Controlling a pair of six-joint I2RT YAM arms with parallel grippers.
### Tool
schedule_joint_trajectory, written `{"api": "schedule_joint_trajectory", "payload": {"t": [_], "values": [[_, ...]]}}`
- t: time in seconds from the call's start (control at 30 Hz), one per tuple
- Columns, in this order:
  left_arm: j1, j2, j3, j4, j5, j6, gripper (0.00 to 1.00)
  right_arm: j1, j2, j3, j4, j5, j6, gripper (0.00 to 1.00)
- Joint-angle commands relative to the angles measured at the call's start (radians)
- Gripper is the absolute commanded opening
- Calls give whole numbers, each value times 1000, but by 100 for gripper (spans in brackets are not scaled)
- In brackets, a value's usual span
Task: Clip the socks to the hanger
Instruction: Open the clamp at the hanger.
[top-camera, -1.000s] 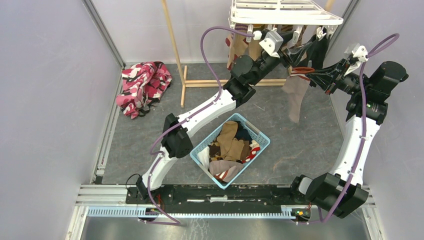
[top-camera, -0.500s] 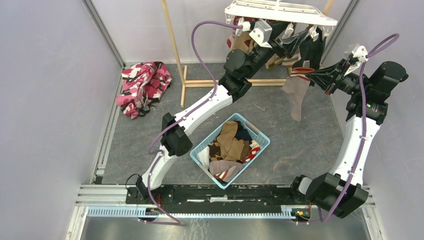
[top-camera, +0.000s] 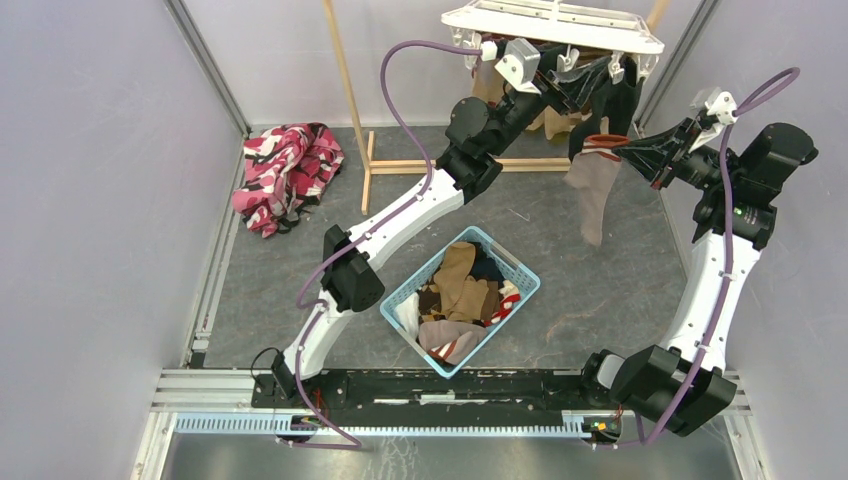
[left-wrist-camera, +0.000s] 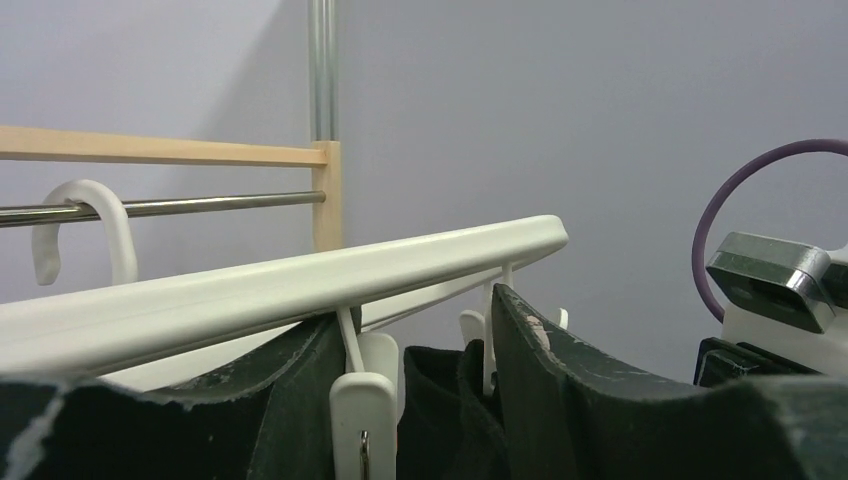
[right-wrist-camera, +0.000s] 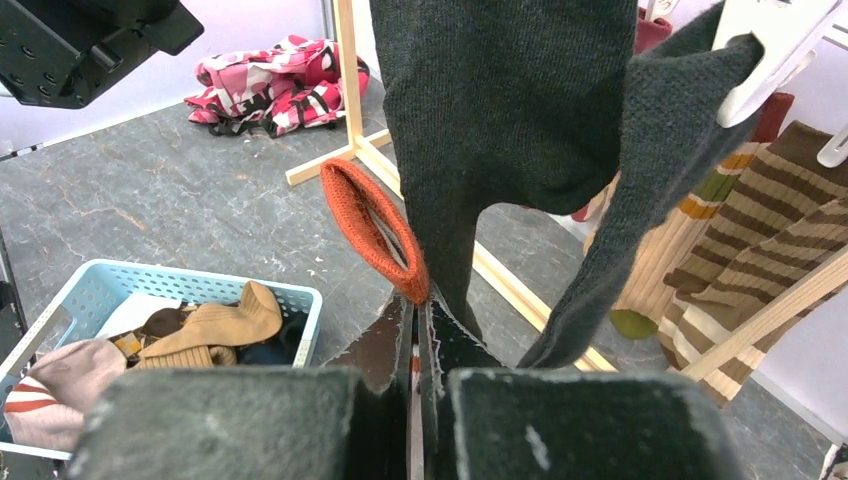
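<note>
**Overhead view with both wrist views, read left to right.**

Far to the left of the left claw (top-camera: 588, 86) lay the pink, red and black patterned cloth (top-camera: 285, 175), untouched. The wooden stand (left-wrist-camera: 160, 148) stood between the two.

Over the last second the left claw had climbed to the underside of the white hanger (top-camera: 552, 20). The hanger had swung up and leftward with it.

The claw's fingers stood spread. One white clip (left-wrist-camera: 362, 420) sat between them, close against one finger, and dark fabric filled the rest of the gap. Whether the pads were yet squeezing that clip could not be told.

Well below this claw, toward the arm bases, the light blue basket (top-camera: 504, 257) held the remaining socks (top-camera: 462, 290).

Just right of the left claw, the right claw (top-camera: 616, 147) was pressed together on the orange cuff (right-wrist-camera: 372, 222) of a grey sock (top-camera: 594, 195). The foot of the sock hung free beneath the fingertips.

That sock had barely shifted in the same second. Its cuff was near the hanger's front edge but not in any clip.

Beyond the right claw's tips hung a dark sock (right-wrist-camera: 660, 110) and brown striped socks (right-wrist-camera: 760, 230), already clipped.

The step in hand was probably the opening of a clip. The cuff would then have to be raised into it. The displaced hanger could swing and spoil the alignment.
</note>
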Motion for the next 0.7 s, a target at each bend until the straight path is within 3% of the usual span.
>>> {"api": "schedule_joint_trajectory", "payload": {"t": [0.0,0.43,0.67], "values": [[1,-20,-7,42,9,-27,57,-8,-13,12,4,-17,-17,0],[21,-110,-181,98,53,-45,62,-21,-4,16,-21,-29,-39,0],[31,-103,-177,132,74,-70,62,-32,8,38,-77,-41,-84,0]]}}
